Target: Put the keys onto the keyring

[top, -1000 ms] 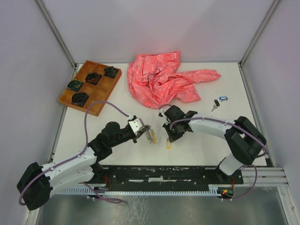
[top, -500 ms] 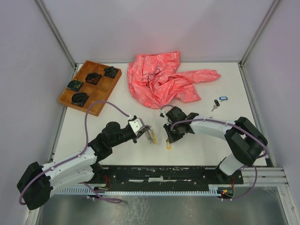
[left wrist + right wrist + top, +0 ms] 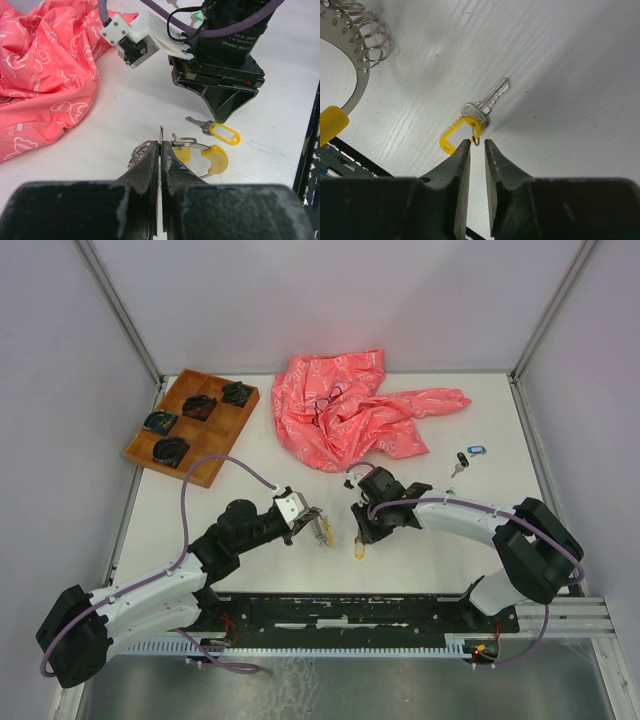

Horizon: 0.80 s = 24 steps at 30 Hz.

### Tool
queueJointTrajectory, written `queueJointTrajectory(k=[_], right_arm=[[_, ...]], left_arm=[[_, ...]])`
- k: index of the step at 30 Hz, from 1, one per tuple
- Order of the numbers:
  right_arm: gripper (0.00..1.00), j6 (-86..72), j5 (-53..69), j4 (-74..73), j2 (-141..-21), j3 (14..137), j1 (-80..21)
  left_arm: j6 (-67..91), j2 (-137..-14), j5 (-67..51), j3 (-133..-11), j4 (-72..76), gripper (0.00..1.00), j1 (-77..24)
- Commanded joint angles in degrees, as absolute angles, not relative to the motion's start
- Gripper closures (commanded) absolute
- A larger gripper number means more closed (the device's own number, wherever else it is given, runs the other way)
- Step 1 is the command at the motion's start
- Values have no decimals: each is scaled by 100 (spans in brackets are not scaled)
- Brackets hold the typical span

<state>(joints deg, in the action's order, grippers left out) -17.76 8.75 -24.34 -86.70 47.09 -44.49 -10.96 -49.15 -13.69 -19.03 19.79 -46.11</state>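
My left gripper (image 3: 308, 523) is shut on the keyring (image 3: 321, 531), a thin grey metal ring with small coil loops and yellow end caps. In the left wrist view the fingertips (image 3: 150, 155) pinch its upright edge (image 3: 161, 134) well above the table. A silver key with a yellow tag (image 3: 359, 549) lies flat on the table, also in the left wrist view (image 3: 220, 133). My right gripper (image 3: 477, 142) points down right over it, jaws a narrow gap apart, with the tag's small ring (image 3: 476, 139) at the tips. The keyring's numbered band (image 3: 362, 65) shows at the upper left there. A black key (image 3: 460, 461) and a blue-tagged key (image 3: 476, 450) lie far right.
A crumpled pink cloth (image 3: 350, 410) covers the back middle, with a thin dark cord loop (image 3: 326, 405) on it. A wooden compartment tray (image 3: 212, 425) with dark items stands at the back left. The black base rail (image 3: 350, 610) runs along the near edge.
My right arm has shifted a little to the right and its gripper has settled over the yellow-tagged key. The left gripper and the keyring have not moved.
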Motion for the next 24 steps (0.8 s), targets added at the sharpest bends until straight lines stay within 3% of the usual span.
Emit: queueJointTrajectory(k=[1,16,24], right_arm=[[75,-1745,844,-2252,-8660,4647,-4447],[83,-1664,779,-2022,-8824,4546,-4447],[95,-1505,766,-2170,-8720,4609,-4447]], left_arm=[[-1297,-4892,-1468,-2046,2301,97,-4626],[-1305,-4923,-1502,-2057,2302,97,-4625],[-1323,-4922,-1565,-2046,2317,97,-4631]])
